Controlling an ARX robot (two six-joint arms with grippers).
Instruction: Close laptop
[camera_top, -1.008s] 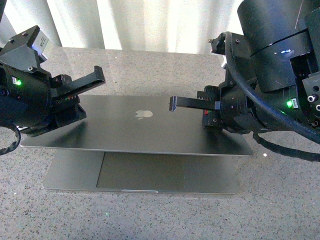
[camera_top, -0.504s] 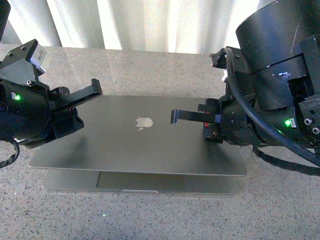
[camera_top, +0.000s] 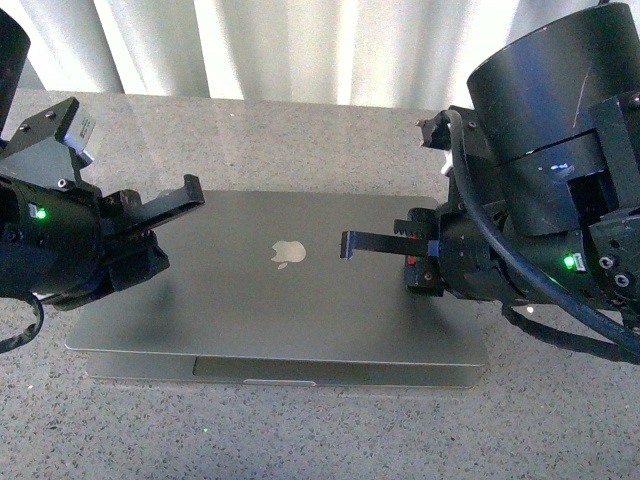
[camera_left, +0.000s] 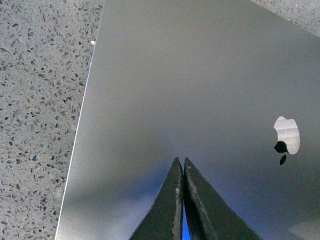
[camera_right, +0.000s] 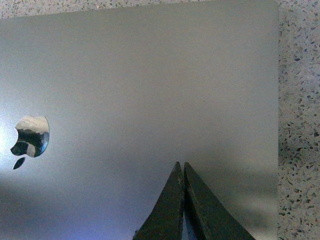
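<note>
The grey-silver laptop (camera_top: 270, 290) lies in the middle of the table with its lid, apple logo up, almost down on its base; only a thin strip of the base shows at the front. My left gripper (camera_top: 193, 187) is shut and empty over the lid's left part. My right gripper (camera_top: 346, 243) is shut and empty over the lid, right of the logo. In the left wrist view the shut left gripper (camera_left: 180, 161) points at the lid (camera_left: 190, 85). In the right wrist view the shut right gripper (camera_right: 180, 165) points at the lid (camera_right: 140, 90). Keyboard and screen are hidden.
The laptop rests on a speckled grey stone table (camera_top: 300, 135). White curtains (camera_top: 300, 45) hang behind the table's far edge. The bulky right arm (camera_top: 550, 200) stands over the laptop's right side.
The lid has come down from half open to nearly flat on the base, hiding the trackpad. Both grippers have stayed shut and lowered slightly with it.
</note>
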